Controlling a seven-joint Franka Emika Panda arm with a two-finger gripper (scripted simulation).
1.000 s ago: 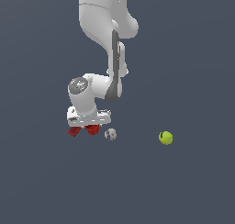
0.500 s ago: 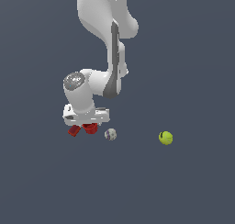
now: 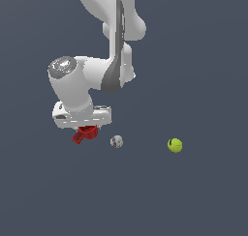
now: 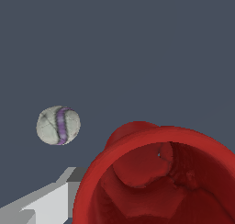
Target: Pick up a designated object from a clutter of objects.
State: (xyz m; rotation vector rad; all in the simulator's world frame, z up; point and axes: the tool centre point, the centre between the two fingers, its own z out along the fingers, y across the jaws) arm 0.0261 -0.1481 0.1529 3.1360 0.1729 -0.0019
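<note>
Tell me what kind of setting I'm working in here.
Likely a bare simulated test scene: a flat, featureless grey floor, a white arm, and loose props: a red cup, a whitish ball, a tennis ball.

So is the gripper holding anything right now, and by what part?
Yes, the red cup, by the rim. The gripper is right over the red cup, which fills the wrist view rim-up, and a white finger meets the rim there.

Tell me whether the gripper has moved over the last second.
Yes. In the exterior view the gripper has risen slightly, judged against the whitish ball, which stayed put. One red piece, the red cup, has come up with it.
</note>
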